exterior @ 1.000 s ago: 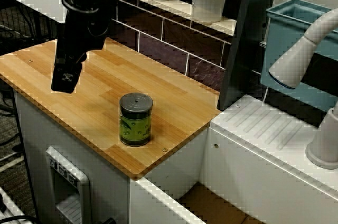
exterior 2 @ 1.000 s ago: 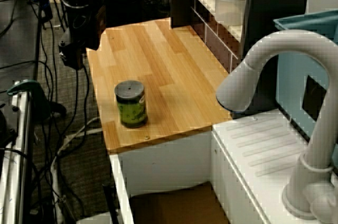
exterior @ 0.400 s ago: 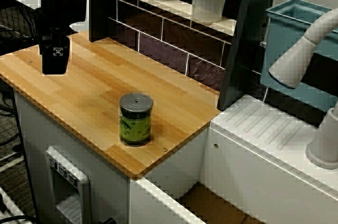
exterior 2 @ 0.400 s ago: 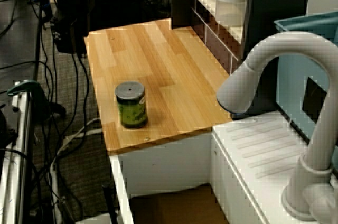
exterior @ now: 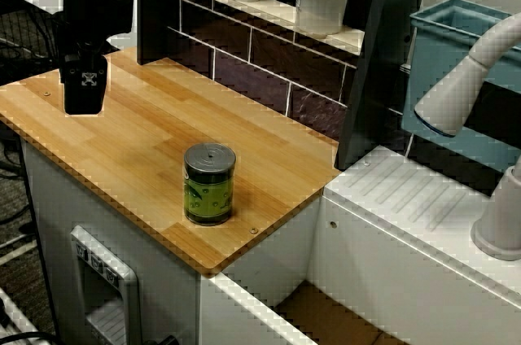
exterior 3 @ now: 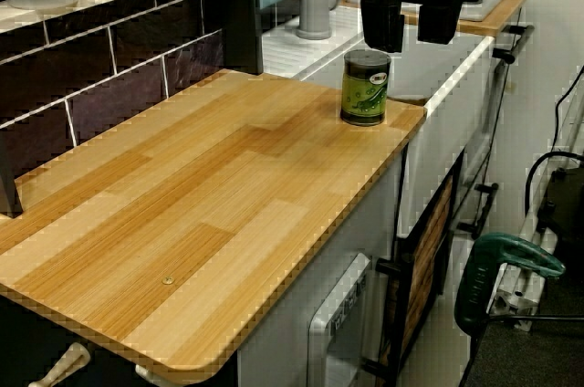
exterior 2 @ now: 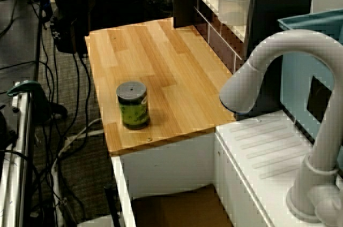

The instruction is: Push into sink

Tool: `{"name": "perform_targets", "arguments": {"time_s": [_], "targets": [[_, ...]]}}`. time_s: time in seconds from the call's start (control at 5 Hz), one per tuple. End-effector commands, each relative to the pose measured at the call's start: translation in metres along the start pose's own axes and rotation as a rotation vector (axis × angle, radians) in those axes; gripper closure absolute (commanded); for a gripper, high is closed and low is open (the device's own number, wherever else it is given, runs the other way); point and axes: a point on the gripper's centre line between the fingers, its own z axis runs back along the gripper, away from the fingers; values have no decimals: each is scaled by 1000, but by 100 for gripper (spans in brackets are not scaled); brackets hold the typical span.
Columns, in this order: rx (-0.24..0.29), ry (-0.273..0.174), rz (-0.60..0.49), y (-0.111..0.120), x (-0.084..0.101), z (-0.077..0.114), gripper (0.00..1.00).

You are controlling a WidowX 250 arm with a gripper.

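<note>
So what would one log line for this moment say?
stage: approach | gripper: over front counter edge, holding nothing | can: upright near sink-side edge, untouched | sink: no can inside

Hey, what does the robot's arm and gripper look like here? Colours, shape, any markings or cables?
The boxy matte-black gripper is a narrow rectangular block that widens upward into a bulkier, rounder black housing. On its camera-facing side is a small white geometric marking. Thin dark cables hang beside it in the side view, but I can't tell if they belong to the arm.
</note>
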Motion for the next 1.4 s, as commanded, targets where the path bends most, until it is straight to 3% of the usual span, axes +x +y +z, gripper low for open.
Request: {"name": "perform_targets", "arguments": {"time_s": [0.0,0.4,0.8,1.2], "targets": [[64,-5,-14,1,22,-27,0],[57,0,-47,-2,38,-40,0],[41,11,-148,-28,66,-55,0],[-16,14,-221,-54,96,-62,0]]}}
